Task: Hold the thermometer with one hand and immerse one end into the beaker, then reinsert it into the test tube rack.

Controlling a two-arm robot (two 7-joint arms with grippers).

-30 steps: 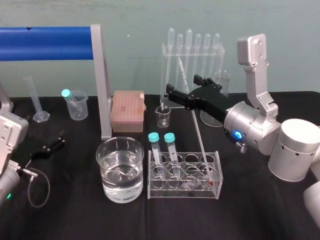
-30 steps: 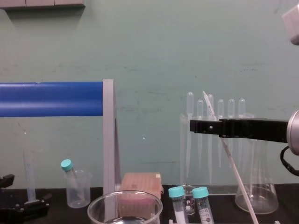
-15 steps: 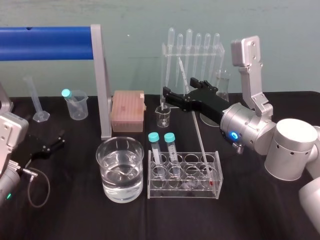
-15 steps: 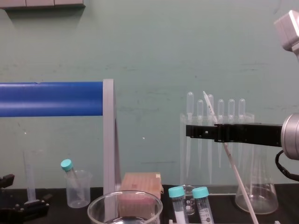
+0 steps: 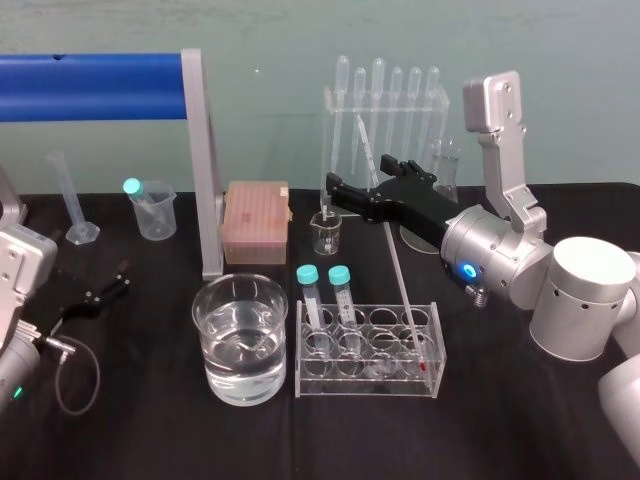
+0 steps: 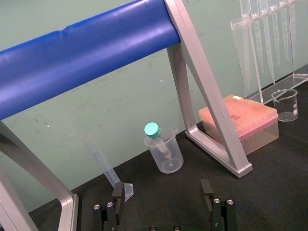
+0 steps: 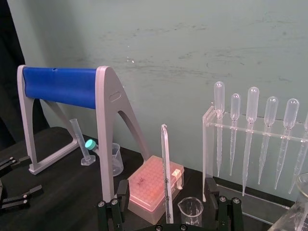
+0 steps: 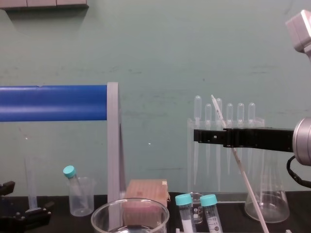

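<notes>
Right gripper (image 5: 365,180) above test tube rack (image 5: 366,388), released, fingers straddling leaning thermometer (image 5: 396,265) seated in rack. Left gripper (image 6: 163,203) far left of rack, fingers spread.

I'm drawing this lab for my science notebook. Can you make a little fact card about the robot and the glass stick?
thermometer: leaning in the test tube rack, lower end at its right side
right gripper: open, a finger on each side of the thermometer's upper part
beaker: holds water, left of the rack
left gripper: open, low at the table's left
dipping: not yet done
</notes>
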